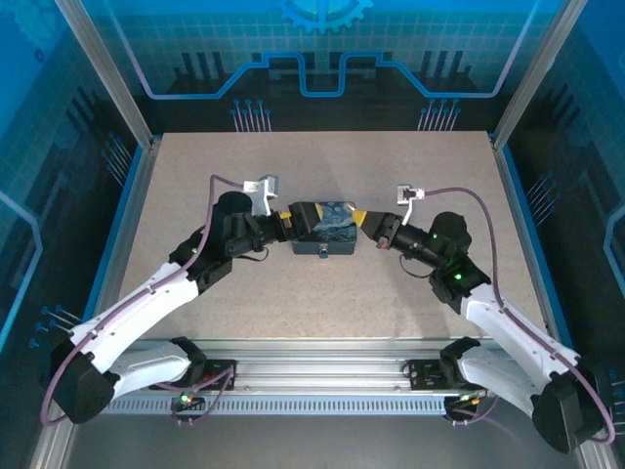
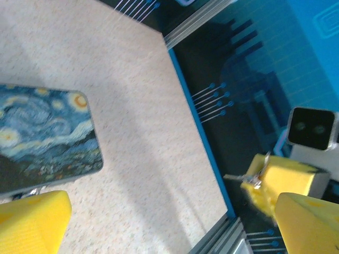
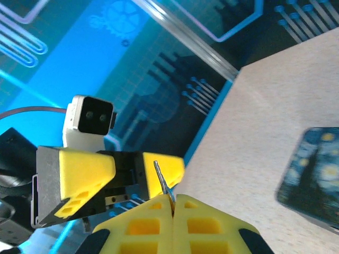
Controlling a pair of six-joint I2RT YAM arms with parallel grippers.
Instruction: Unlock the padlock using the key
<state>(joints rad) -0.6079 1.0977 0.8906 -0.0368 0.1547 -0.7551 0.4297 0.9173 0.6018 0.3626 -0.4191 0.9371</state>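
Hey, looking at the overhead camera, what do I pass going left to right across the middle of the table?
Left wrist camera → left gripper → Starry Night patterned box → right gripper, shut on the key → right wrist camera.

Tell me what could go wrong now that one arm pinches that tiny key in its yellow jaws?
1. The right gripper is shut on just one end of the thin key, so the key might twist or slip when it is pushed into a lock.
2. The left gripper, jaws open, sits very close by. If either arm moves, it could knock the key.
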